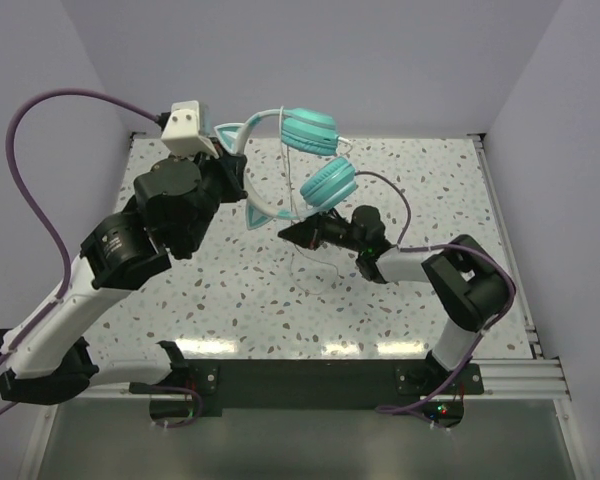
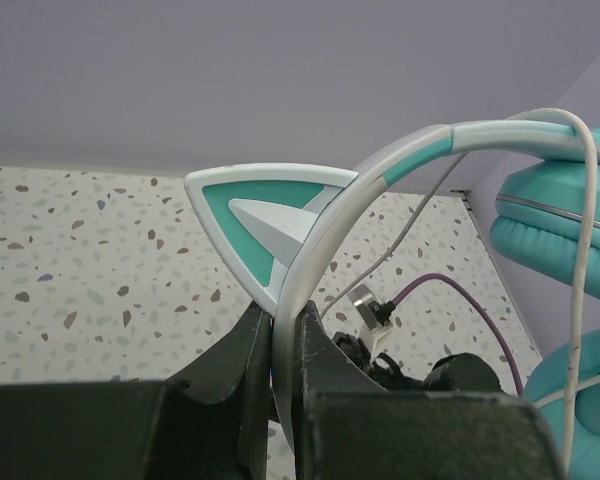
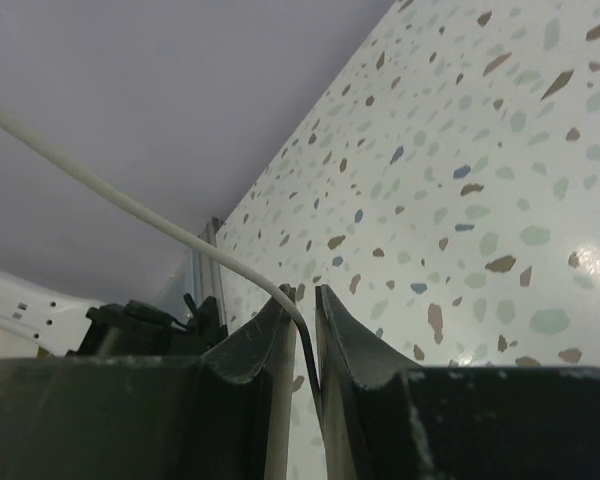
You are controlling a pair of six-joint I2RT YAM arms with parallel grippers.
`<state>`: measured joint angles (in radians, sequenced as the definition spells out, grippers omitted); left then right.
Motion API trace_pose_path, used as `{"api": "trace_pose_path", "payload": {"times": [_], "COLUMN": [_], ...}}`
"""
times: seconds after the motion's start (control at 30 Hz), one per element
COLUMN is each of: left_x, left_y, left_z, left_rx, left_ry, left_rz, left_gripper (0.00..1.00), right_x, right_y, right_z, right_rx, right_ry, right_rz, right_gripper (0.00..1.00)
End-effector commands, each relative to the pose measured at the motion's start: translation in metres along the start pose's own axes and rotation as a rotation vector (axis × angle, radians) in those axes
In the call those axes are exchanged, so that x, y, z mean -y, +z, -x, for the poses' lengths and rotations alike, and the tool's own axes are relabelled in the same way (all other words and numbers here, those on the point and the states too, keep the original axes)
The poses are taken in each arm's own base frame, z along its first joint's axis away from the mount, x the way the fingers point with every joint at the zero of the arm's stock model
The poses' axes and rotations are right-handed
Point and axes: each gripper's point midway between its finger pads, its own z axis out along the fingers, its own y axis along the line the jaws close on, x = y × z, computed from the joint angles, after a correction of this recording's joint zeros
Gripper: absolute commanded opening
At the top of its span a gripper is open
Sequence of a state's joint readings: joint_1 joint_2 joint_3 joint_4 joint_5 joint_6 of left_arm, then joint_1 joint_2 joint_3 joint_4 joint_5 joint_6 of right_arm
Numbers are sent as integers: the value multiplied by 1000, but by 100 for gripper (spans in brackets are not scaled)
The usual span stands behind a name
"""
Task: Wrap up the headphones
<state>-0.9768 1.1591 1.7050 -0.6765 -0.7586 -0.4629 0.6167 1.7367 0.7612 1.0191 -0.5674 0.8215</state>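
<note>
Left end effector (image 2: 282, 325) clamps headband (image 2: 412, 158), holding headphones (image 1: 310, 130) aloft; right end effector (image 3: 303, 300) closes around cord (image 3: 130, 205), likely ready for winding.

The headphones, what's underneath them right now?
Held up by the left gripper, the headphones hang above the speckled table. Their whitish cord drops to the right gripper, which is closing on it. The table patch beneath the right arm is hidden.

Left hand (image 2: 283, 322) clamped, right hand (image 3: 302, 302) closing

speckled white table (image 1: 230, 300), pale lilac walls (image 1: 380, 60) on three sides, metal rails (image 1: 520, 378) along its right and near edges
</note>
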Motion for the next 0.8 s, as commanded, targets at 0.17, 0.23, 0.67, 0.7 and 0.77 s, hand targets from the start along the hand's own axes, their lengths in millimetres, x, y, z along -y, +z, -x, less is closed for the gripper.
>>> {"api": "trace_pose_path", "payload": {"times": [0.17, 0.23, 0.67, 0.7, 0.77], "left_x": [-5, -15, -103, -113, -126], "left_y": [4, 15, 89, 94, 104], "left_z": [53, 53, 28, 27, 17], "left_rx": [135, 133, 77, 75, 54], "left_ry": [-37, -17, 28, 18, 14], "left_rz": [86, 125, 299, 322, 351], "left_gripper": [0, 0, 0, 0, 0], "right_x": [-4, -4, -3, 3, -14], "right_y": [-20, -27, -55, -58, -54], "right_z": [-38, -47, -84, -97, -102], "right_rx": [29, 33, -49, -99, -124], "right_ry": [37, 49, 42, 53, -35], "right_rz": [81, 90, -39, -91, -98], "right_gripper": [16, 12, 0, 0, 0]}}
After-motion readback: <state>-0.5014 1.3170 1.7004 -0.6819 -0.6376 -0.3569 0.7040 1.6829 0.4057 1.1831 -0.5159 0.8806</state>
